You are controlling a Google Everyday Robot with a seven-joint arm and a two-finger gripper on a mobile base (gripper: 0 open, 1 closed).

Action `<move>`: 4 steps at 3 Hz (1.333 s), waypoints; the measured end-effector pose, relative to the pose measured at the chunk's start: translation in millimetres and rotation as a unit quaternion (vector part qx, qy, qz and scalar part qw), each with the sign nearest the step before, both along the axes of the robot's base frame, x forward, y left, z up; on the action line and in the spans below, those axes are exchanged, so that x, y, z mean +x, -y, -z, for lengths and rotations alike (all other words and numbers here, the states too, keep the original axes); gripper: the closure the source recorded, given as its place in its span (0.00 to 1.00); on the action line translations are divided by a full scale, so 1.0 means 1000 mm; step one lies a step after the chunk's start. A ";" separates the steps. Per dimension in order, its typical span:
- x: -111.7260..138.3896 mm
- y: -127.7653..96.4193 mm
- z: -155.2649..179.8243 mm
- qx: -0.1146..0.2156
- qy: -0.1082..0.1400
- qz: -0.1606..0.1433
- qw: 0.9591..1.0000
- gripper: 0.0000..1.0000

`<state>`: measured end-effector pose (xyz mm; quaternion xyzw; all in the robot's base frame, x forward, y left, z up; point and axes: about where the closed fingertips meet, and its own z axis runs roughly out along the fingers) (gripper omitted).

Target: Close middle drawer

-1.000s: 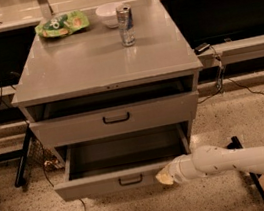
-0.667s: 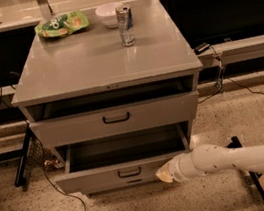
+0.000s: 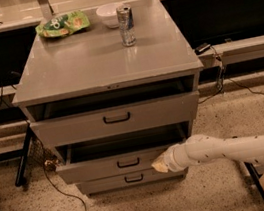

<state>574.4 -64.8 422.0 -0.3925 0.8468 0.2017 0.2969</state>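
End effector [image 3: 160, 164] against middle drawer [image 3: 102, 167], right front end

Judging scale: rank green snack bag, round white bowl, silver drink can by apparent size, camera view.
1. Green snack bag
2. Silver can and white bowl: alike, unranked.
Gripper at grey middle drawer front.

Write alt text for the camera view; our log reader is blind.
The gripper of a white arm is at the partly open middle drawer, by its front's right end. A can, a white bowl and a green bag sit on the grey cabinet.
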 end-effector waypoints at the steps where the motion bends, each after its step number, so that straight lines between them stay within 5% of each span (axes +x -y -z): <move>1: 0.043 -0.010 -0.004 -0.001 0.021 -0.016 1.000 1.00; 3: 0.040 0.006 -0.008 -0.005 0.030 -0.007 1.000 1.00; 4: 0.011 0.033 -0.023 -0.001 0.038 0.019 0.999 1.00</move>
